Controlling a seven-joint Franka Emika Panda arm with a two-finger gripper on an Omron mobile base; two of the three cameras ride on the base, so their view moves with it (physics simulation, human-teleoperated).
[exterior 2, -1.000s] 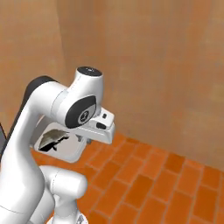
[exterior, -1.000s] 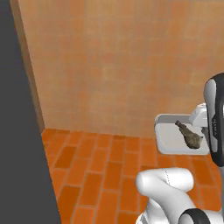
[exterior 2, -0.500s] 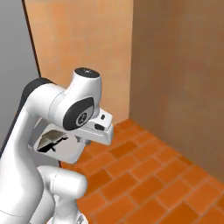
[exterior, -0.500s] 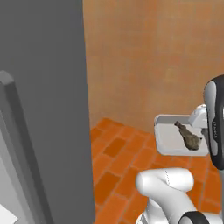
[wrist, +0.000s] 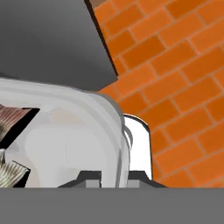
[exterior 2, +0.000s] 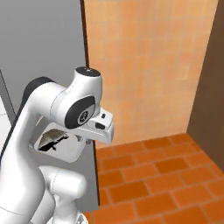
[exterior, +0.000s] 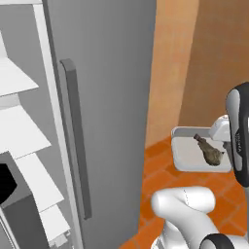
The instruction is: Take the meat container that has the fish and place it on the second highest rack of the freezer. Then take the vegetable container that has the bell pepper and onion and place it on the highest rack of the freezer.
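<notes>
The meat container (exterior: 190, 156) is a shallow white tray that hangs in the air in front of the arm, with the small dark fish (exterior: 209, 151) lying in it. My gripper (exterior: 220, 132) is shut on its right rim. From the right base view the container (exterior 2: 70, 151) and fish (exterior 2: 51, 137) peek out under the arm. In the hand view the rim (wrist: 114, 131) runs down between the fingertips. The freezer (exterior: 22, 146) stands open at the left with stacked white shelves: the uppermost one in view (exterior: 14, 80) and several below it (exterior: 24, 132). The vegetable container is out of view.
A grey fridge door (exterior: 112, 97) with a long vertical handle (exterior: 75, 141) stands between the freezer and the container. Behind lie an orange tiled wall (exterior 2: 140, 65) and a brick floor (exterior 2: 153, 175). A dark brown panel (exterior 2: 212, 87) closes the right side.
The whole scene has swung across both base views: the camera moved, bringing the grey fridge and the freezer shelves into sight. The arm and the held container keep the same pose.
</notes>
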